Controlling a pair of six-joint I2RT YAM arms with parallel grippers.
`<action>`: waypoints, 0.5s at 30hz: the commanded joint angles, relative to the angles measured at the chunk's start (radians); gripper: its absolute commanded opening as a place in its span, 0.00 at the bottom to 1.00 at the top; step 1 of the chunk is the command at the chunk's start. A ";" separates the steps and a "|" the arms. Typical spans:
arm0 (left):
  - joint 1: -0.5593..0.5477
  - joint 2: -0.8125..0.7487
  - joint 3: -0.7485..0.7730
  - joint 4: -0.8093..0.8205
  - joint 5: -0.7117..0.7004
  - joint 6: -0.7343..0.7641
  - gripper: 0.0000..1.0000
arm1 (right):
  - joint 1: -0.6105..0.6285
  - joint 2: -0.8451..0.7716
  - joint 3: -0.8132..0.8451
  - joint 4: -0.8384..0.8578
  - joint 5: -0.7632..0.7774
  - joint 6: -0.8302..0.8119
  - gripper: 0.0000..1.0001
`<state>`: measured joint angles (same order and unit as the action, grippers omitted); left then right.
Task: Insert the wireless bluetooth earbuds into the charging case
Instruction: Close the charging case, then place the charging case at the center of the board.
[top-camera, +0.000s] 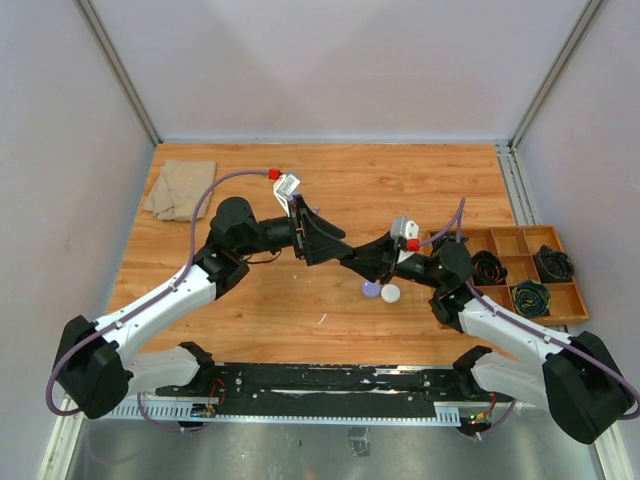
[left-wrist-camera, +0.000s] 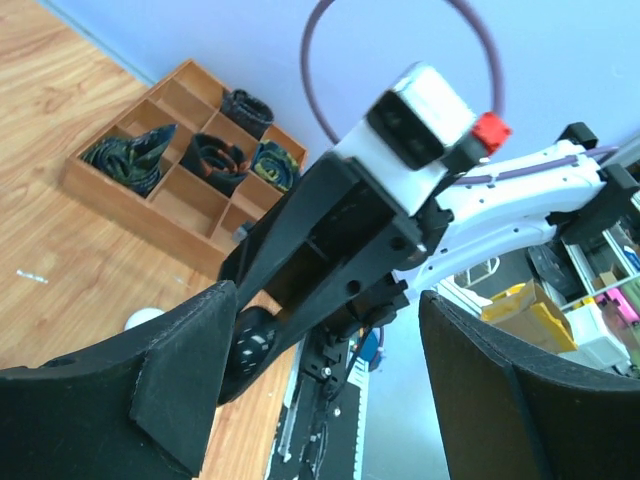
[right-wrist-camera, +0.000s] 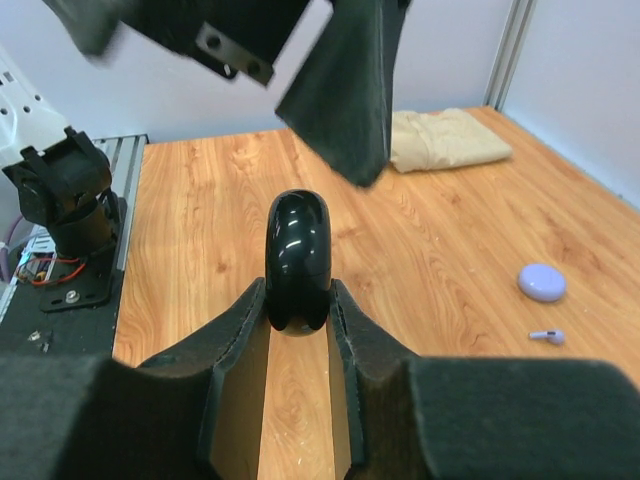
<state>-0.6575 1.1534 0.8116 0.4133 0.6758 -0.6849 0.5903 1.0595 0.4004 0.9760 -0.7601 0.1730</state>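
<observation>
Where the table runs nearest the arm bases: a purple case (top-camera: 369, 290) and a white case (top-camera: 390, 293) lie touching, just below the centre of the top view. They are too small to tell whether open or closed.
Right gripper (right-wrist-camera: 298, 312): clamped on a black case (right-wrist-camera: 296, 245), held on edge and upright at the middle of its wrist view. As far as I can judge, it is clear of the wood.
Left gripper (left-wrist-camera: 320, 400): fingers wide apart, with nothing seen between them. Its tips hang just beside the right gripper at the centre of the top view.
Earbud (right-wrist-camera: 546, 336): one pale purple bud lies loose on the wood at the lower right of the right wrist view, just beside a purple disc (right-wrist-camera: 541, 282). Whether that disc is the purple case, I cannot tell.
Tray (top-camera: 510, 229): at the right edge of the top view, with coiled cables in several compartments.
Cloth (top-camera: 180, 188): folded, at the far upper left of the top view.
Done: seemingly only the grasp of the black case; no bud is seen seated in any case.
Left: likely opening the black case, then fetching buds and seating them. Black and white buds are not visible.
</observation>
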 joint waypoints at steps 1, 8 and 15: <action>0.002 -0.048 -0.009 0.093 0.041 0.007 0.78 | 0.012 -0.019 0.034 -0.069 -0.027 -0.034 0.05; 0.019 -0.098 0.006 -0.085 -0.105 0.088 0.79 | 0.011 -0.029 0.081 -0.285 0.020 -0.079 0.05; 0.024 -0.143 0.114 -0.536 -0.524 0.257 0.82 | 0.008 -0.021 0.182 -0.657 0.207 -0.125 0.05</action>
<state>-0.6430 1.0435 0.8494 0.1490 0.4259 -0.5480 0.5903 1.0489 0.5194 0.5629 -0.6796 0.0921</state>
